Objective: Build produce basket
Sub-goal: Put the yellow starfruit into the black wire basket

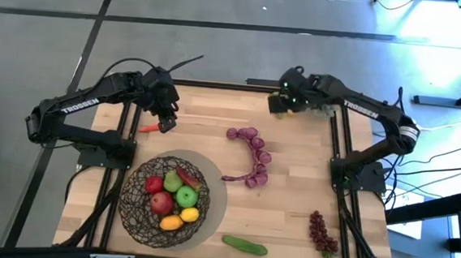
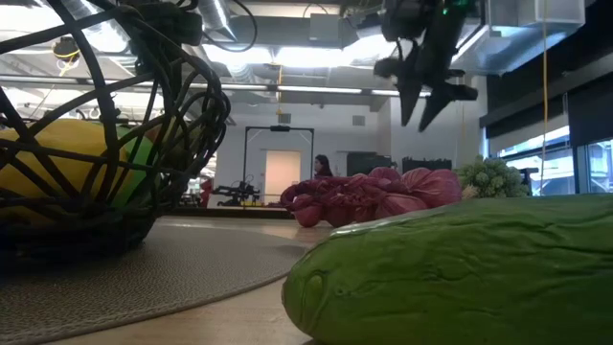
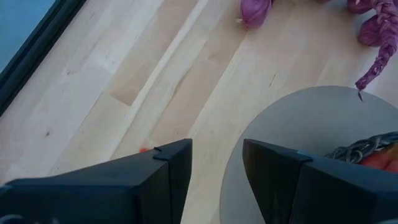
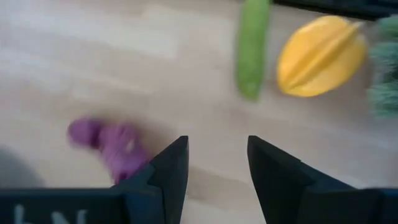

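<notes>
desk (image 1: 215,116): light wood planks
on desk: grey mat (image 1: 216,195) w/ basket (image 1: 136,204), purple onion string (image 1: 255,153), dark-red grapes (image 1: 321,231), cucumber (image 1: 245,245), red chili (image 1: 149,128)

We see a pale wooden bench (image 1: 215,116) with a black frame, standing on a grey floor (image 1: 41,43) crossed by dark lines. A flat grey round mat (image 1: 216,191) lies on the bench near its front. Far back in the room stands a person (image 2: 321,166), beside a lit doorway (image 2: 280,171).
</notes>
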Controlling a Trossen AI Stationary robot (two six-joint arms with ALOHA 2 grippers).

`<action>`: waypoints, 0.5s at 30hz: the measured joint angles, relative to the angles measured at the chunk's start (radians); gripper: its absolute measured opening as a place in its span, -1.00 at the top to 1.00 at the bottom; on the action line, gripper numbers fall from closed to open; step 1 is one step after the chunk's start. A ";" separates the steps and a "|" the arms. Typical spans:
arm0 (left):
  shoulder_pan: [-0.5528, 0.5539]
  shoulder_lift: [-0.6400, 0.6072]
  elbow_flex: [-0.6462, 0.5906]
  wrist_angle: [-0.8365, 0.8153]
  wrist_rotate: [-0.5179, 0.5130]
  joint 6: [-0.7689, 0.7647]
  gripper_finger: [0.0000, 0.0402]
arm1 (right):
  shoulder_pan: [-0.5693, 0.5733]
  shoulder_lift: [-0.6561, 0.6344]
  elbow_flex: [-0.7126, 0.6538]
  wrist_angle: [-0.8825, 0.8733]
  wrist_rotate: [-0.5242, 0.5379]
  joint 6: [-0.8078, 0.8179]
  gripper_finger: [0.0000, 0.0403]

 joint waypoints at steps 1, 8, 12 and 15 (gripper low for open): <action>0.000 0.000 0.000 0.000 0.000 0.000 0.34 | -0.025 0.010 0.000 0.000 0.004 0.022 0.21; 0.000 0.000 0.000 0.000 0.000 0.000 0.34 | -0.172 0.116 0.000 0.040 0.009 0.039 0.21; 0.000 0.000 0.000 0.000 0.000 0.002 0.34 | -0.218 0.187 0.000 0.069 0.009 -0.008 0.21; 0.000 0.000 0.000 0.016 0.002 0.029 0.34 | -0.237 0.233 0.000 0.069 0.046 -0.007 0.21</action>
